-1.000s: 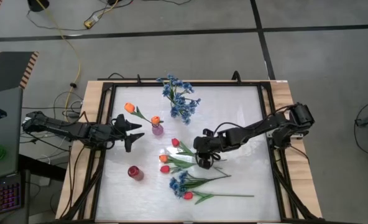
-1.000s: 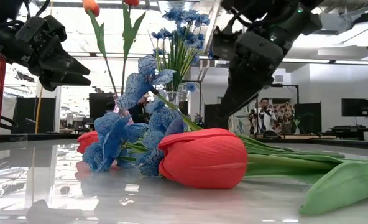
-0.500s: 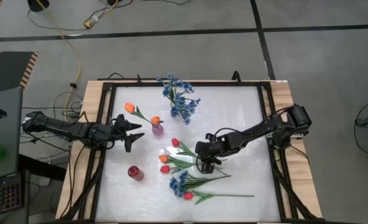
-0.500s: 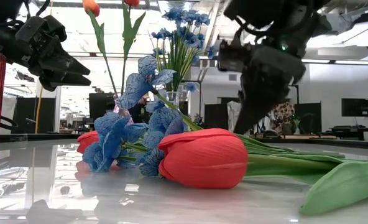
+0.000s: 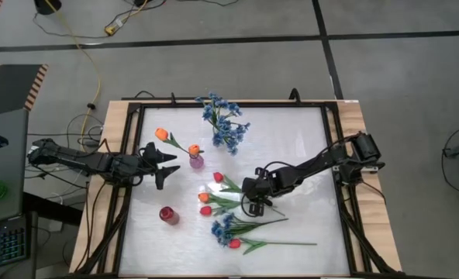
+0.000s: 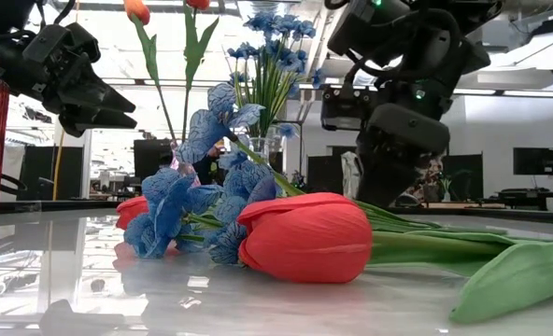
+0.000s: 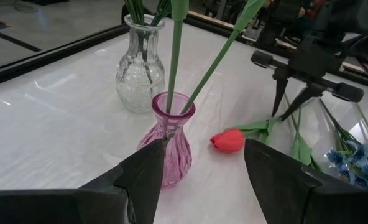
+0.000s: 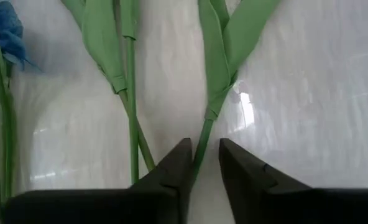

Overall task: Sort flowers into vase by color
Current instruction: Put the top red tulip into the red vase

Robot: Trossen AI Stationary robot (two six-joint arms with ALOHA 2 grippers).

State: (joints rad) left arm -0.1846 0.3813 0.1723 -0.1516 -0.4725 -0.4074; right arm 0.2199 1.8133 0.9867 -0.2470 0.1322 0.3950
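Right gripper [image 5: 252,204] has come down from a second ago and its fingers have narrowed; it now sits low over the loose flowers at table centre, fingers [image 8: 173,167] straddling one green stem [image 8: 204,140] in the right wrist view, a slim gap still visible each side, so close around it but I cannot tell whether they clamp it; which bloom that stem carries I cannot tell either; left gripper [image 5: 164,165] has not moved, parked at the left side of the white table [image 5: 291,139], fingers [image 7: 148,176] spread wide apart and empty, framing the small pink glass vase [image 5: 196,161]; pink vase holds two stems, the orange tulip buds [image 5: 161,133]; clear glass vase [image 7: 139,67] stands just beyond it in the left wrist view, with the sprigs of small blue blossoms [image 5: 223,120] spreading toward the table's far edge; red ribbed glass vase [image 5: 168,215] stands near the front left, nothing in it as far as the high view shows; loose on the table: a red tulip bud [image 5: 219,177] and an orange-red bud [image 5: 205,197] just left of the right gripper, another blue sprig [image 5: 223,229] and a red tulip bud [image 5: 234,243] nearer the front edge, stems trailing right; low view has that front red tulip lying flat, right gripper behind it.
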